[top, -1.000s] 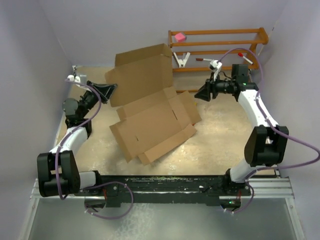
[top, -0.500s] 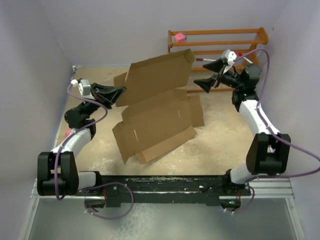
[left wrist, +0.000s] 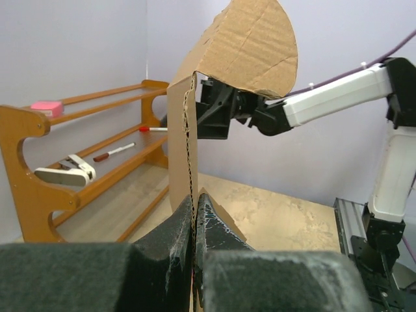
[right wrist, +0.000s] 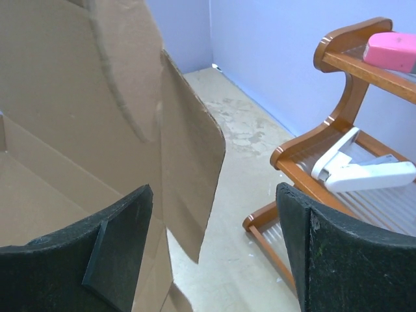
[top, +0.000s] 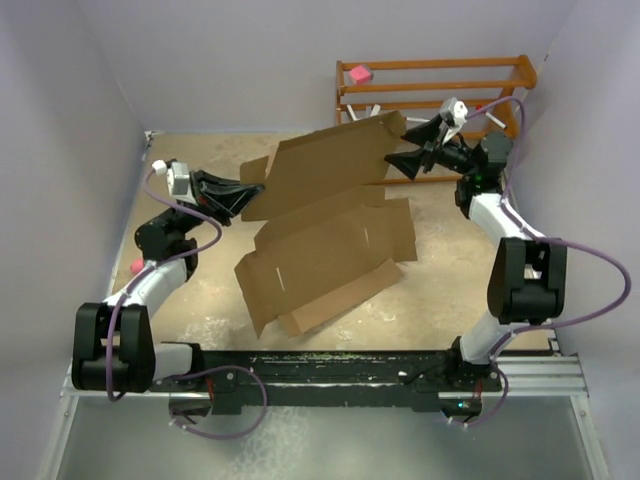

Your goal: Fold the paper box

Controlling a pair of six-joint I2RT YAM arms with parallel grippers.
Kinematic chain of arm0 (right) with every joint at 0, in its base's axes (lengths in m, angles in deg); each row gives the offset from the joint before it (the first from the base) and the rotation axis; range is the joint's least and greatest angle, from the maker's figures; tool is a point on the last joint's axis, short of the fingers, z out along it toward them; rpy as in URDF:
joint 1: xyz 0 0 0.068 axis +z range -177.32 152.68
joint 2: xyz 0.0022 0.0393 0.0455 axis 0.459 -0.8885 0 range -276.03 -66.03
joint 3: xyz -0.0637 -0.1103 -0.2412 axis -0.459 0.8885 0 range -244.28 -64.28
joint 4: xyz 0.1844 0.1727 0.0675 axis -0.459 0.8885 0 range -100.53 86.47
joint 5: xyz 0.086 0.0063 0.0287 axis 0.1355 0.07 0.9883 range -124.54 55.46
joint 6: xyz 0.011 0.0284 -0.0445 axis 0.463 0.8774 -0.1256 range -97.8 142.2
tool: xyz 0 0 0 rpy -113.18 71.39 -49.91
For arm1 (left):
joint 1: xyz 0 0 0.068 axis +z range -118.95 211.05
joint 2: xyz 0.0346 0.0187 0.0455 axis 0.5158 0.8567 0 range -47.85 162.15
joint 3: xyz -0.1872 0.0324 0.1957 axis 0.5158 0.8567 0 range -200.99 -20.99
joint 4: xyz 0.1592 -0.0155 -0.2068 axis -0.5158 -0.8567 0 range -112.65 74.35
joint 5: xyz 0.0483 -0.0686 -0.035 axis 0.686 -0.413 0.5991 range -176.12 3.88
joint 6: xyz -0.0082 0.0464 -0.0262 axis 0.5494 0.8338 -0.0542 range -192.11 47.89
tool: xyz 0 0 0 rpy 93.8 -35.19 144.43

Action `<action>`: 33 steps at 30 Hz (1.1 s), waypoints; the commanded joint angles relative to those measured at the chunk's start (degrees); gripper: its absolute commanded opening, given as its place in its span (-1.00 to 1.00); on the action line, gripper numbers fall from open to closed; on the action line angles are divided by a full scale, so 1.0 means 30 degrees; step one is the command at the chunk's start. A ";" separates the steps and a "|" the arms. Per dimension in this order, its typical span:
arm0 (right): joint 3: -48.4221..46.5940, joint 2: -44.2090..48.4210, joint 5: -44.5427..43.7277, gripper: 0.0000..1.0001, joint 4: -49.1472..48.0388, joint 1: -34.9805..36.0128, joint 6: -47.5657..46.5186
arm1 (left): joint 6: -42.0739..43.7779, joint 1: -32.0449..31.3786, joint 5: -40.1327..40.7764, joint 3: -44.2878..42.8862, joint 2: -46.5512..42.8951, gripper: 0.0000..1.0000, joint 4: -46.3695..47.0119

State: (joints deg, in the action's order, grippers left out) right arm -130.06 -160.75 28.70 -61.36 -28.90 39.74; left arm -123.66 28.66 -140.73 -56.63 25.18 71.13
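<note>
Lavender walls close in a beige, speckled table. At its 1 o'clock corner stands a wooden rack with a pink block on the top rung, and a white clamp and a red-capped marker on lower rungs. In the top view, the right arm and the raised cardboard hide part of the lower rungs. The paper box lies mid-table as a plain brown corrugated cut-out. Its lower panels rest flat, with a slot and side flaps showing, while its far panel stands lifted and tilted, with a rounded tab at the end. The left gripper, at 9 o'clock of that panel, has its fingers pressed together on the cardboard's edge. The right gripper, at the panel's 3 o'clock end, has its fingers spread wide, one of them just beside the tab. Half a second earlier the panel was lower and further left. Since then it has swung up, and the whole sheet has slid slightly to the right. A second ago the right gripper hung clear of the box.
</note>
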 commanded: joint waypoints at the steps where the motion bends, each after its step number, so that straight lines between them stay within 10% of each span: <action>1: -0.1247 -0.1248 0.1461 0.61 -0.4649 0.0389 0.1934 | -0.0621 -0.0338 -0.0278 -0.0688 0.0072 -0.92 0.2565; 15: -0.1920 -0.1836 0.3810 0.61 -0.6763 0.0794 0.1934 | -0.0893 -0.0360 0.0065 -0.1829 0.1005 -0.90 0.2566; 18: -0.1538 -0.0687 0.4140 0.61 -0.6497 0.0200 0.1934 | -0.0569 -0.0352 0.1052 -0.1617 0.0993 -0.61 0.2247; 22: -0.0704 0.0843 0.4420 0.61 -0.4729 -0.0590 0.1934 | 0.1588 -0.0257 0.1182 -0.1595 -0.0213 -0.54 -0.1968; 24: -0.0373 0.1311 0.4066 0.61 -0.3660 -0.0614 0.1934 | 0.2759 -0.0279 0.1153 -0.1561 -0.0682 -0.87 -0.3479; 33: -0.2348 0.1016 0.2677 0.61 0.6503 -0.0644 0.1934 | 0.2595 -0.0255 0.1070 -0.1132 -0.0251 -0.91 -0.2898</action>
State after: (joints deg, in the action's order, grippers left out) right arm -132.90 -158.35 39.67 -61.51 -30.85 45.25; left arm -118.72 27.92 -138.33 -59.87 24.98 63.07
